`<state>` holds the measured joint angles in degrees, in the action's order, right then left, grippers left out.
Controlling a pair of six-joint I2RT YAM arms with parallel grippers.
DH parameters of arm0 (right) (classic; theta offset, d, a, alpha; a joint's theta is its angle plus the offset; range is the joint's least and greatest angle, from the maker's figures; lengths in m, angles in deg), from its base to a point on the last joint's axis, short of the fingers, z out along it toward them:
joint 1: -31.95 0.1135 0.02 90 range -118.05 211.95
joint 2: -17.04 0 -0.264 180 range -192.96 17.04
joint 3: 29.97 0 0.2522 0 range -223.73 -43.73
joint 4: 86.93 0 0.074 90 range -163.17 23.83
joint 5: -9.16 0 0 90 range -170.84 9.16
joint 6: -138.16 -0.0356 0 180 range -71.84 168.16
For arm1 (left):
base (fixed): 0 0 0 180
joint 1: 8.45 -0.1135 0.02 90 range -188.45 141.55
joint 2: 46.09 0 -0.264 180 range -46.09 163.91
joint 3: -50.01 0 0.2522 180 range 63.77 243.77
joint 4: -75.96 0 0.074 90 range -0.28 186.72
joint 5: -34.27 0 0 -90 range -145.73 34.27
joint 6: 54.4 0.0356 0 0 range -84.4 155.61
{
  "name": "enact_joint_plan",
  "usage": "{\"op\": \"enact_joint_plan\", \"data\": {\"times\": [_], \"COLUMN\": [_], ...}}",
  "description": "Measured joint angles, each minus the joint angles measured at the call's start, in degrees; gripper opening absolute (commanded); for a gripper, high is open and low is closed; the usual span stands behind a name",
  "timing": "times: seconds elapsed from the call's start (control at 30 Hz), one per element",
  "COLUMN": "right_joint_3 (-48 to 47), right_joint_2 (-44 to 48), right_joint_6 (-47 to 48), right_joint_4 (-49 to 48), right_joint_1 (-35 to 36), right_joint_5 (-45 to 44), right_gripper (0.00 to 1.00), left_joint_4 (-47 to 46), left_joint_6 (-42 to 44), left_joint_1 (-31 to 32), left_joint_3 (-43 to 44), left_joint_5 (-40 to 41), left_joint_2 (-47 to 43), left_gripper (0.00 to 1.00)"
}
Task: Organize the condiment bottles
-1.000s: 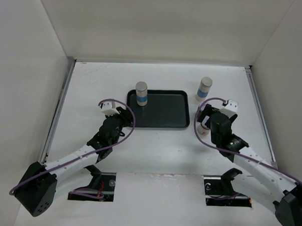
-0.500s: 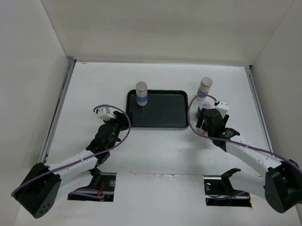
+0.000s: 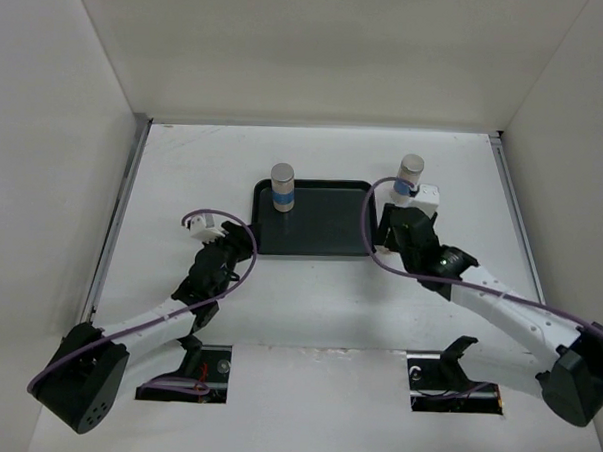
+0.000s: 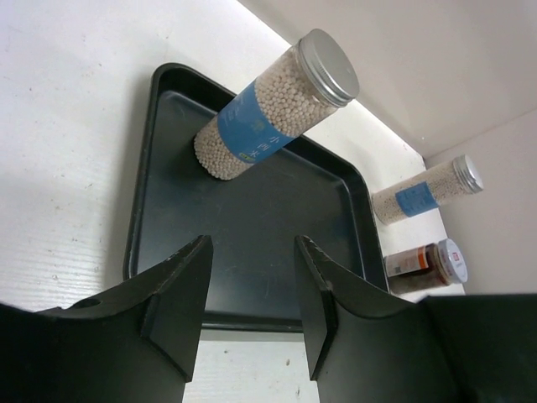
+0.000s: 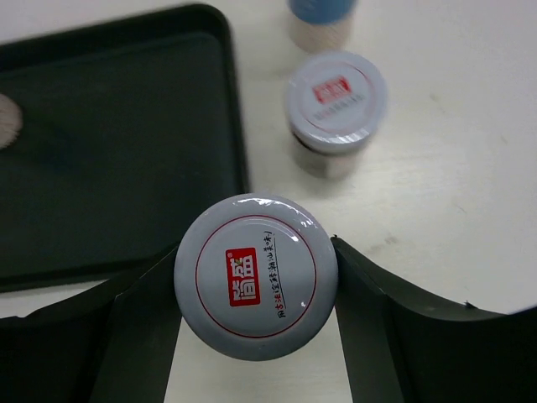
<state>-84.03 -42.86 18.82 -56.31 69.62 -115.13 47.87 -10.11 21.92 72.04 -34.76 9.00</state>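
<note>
My right gripper [image 5: 254, 281] is shut on a short brown jar by its grey-white lid with a red logo [image 5: 256, 252]. It holds the jar over the table just right of the black tray [image 5: 109, 151]. The second short jar [image 5: 336, 105] stands beyond it, beside a tall blue-banded bottle [image 3: 410, 176]. The other tall bottle [image 3: 281, 188] stands in the tray's far left corner and also shows in the left wrist view [image 4: 273, 109]. My left gripper [image 4: 252, 311] is open and empty at the tray's near left edge [image 3: 271, 247]. From above, the right gripper [image 3: 394, 228] hides both short jars.
White walls enclose the table on three sides. The left wrist view shows one short brown jar [image 4: 428, 264] and the second tall bottle [image 4: 428, 191] right of the tray. Both arm bases sit at the near edge.
My right gripper has moved left, toward the tray's right edge. My left gripper has drawn back slightly.
</note>
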Motion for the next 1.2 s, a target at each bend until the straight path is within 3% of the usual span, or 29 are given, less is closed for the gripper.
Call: {"op": "enact_joint_plan", "data": {"times": [0.1,0.3,0.53,0.6,0.7,0.8,0.93,1.1,1.2], "right_joint_3": [-5.75,-20.46,-36.20,-38.73,-41.44,-42.14,-39.17,-23.08,-13.35], "right_joint_2": [-6.64,-29.07,-49.68,-52.85,-55.78,-55.89,-51.87,-32.76,-20.13], "right_joint_6": [0.98,4.09,6.95,7.10,7.26,7.02,7.34,8.15,8.09], "right_joint_4": [-4.20,-13.14,-17.31,-17.40,-17.92,-19.26,-21.38,-22.27,-22.49], "right_joint_1": [1.44,2.54,2.91,2.91,2.93,3.06,3.30,3.23,1.44], "right_joint_5": [1.66,6.49,9.07,9.29,8.81,7.69,6.47,3.54,0.61], "right_gripper": [0.48,0.48,0.50,0.58,0.81,0.91,0.93,0.93,1.00], "left_joint_4": [-0.02,-0.44,-0.85,-0.90,-0.94,-1.01,-1.25,-1.27,-1.29], "left_joint_6": [-0.22,-0.39,-0.57,-0.57,-0.59,-0.59,-0.59,-0.61,-0.59], "left_joint_1": [-0.37,-0.90,-1.11,-1.11,-1.11,-1.11,-1.11,-1.11,-1.11], "left_joint_3": [-0.02,-0.11,-0.94,-0.94,-0.94,-0.94,-0.94,-0.94,-0.94], "left_joint_5": [0.00,0.00,-0.02,-0.02,-0.02,-0.07,-0.07,-0.11,-0.22], "left_joint_2": [0.94,0.98,0.92,0.85,0.85,0.87,0.96,0.96,0.92], "left_gripper": [0.41,0.41,0.39,0.39,0.39,0.39,0.39,0.39,0.39]}}
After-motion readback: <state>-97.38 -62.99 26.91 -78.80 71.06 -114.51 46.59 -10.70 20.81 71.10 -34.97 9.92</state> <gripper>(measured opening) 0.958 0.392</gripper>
